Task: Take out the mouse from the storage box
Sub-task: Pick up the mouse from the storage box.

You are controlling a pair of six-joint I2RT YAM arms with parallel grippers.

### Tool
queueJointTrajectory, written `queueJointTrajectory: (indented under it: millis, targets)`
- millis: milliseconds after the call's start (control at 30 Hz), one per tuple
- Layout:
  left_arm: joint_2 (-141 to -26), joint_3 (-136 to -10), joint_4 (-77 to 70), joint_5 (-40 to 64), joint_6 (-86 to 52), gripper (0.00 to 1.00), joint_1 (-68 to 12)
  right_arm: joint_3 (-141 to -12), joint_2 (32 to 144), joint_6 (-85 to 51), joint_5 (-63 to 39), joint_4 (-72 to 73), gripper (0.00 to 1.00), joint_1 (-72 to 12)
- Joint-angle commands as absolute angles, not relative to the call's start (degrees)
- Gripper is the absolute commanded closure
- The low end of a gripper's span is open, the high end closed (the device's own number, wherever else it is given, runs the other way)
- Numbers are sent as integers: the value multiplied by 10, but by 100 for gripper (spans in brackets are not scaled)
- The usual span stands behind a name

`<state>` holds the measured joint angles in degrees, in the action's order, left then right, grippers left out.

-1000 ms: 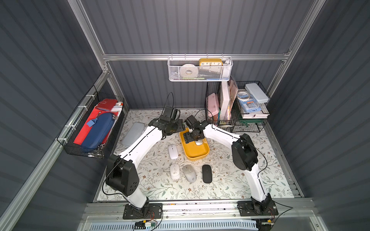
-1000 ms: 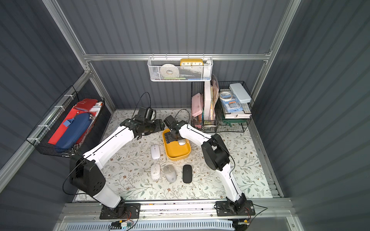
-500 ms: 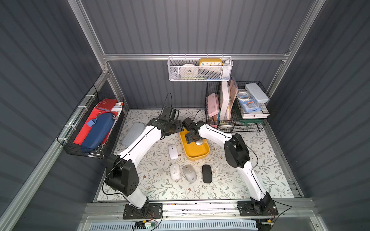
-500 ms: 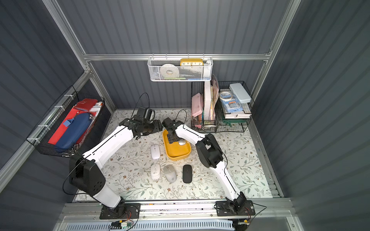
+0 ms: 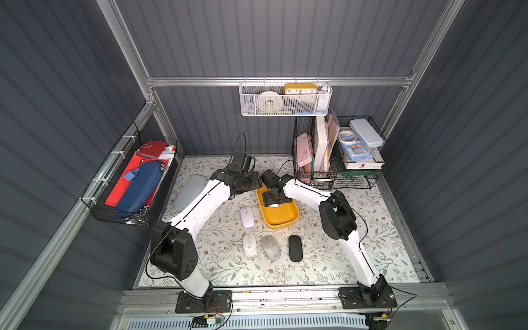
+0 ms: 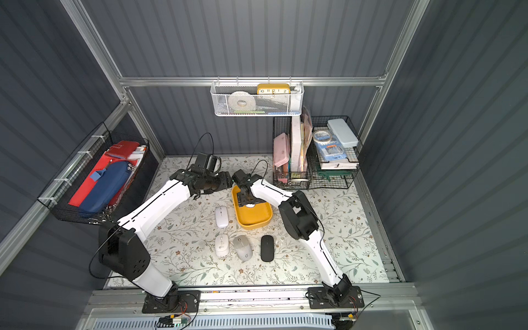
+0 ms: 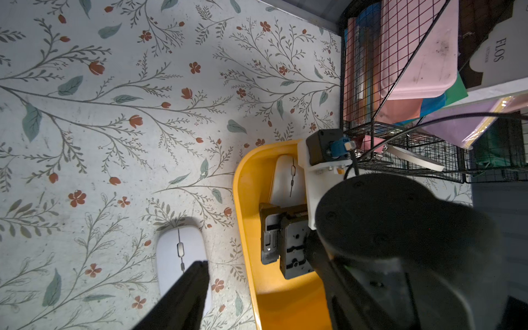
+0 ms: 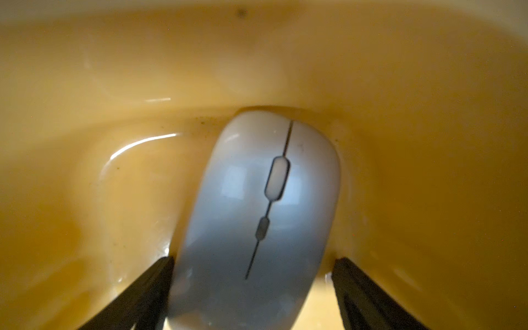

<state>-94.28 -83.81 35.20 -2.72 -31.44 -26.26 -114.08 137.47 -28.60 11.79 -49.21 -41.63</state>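
In both top views the right hand [image 5: 273, 199] [image 6: 248, 200] dips into the far end of the storage box [image 5: 281, 221] [image 6: 253, 220], with a sliver of white mouse [image 5: 275, 205] [image 6: 250, 205] showing under it; the left hand [image 5: 255, 183] is just outside that end, apart or together I cannot tell. Left wrist view: the mouse [image 7: 285, 177] lies flat inside the storage box [image 7: 245, 217] against its end wall, right hand over its rear. Right wrist view: the mouse [image 8: 265, 214] is on the storage box [image 8: 114, 71] floor, with the fingers [image 8: 143, 291] apart astride its rear, one just beside its flank, the other with a gap, not clamped.
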Motion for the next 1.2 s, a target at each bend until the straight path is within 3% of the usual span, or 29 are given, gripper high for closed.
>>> queueJointTrajectory:
  millis: [0,233,367,533,767,1167]
  targets:
    - [-956,-843,304,-4,-309,31,-268,-1127,1360,-279,121,-509,8,-446]
    - [-958,-846,303,2,-309,31,-268,-1135,1363,-320,31,-457,8,-419]
    - [-955,-849,306,-1,-306,31,-268,-1197,1403,-327,52,-483,9,-417]
    - [-954,-852,308,-2,-304,32,-268,-1271,1459,-317,84,-560,21,-417]
    - [-950,-847,306,0,-301,32,-268,-1226,1461,-323,82,-584,40,-414]
    - [-948,-837,298,8,-301,32,-268,-1150,1410,-311,68,-562,31,-419]
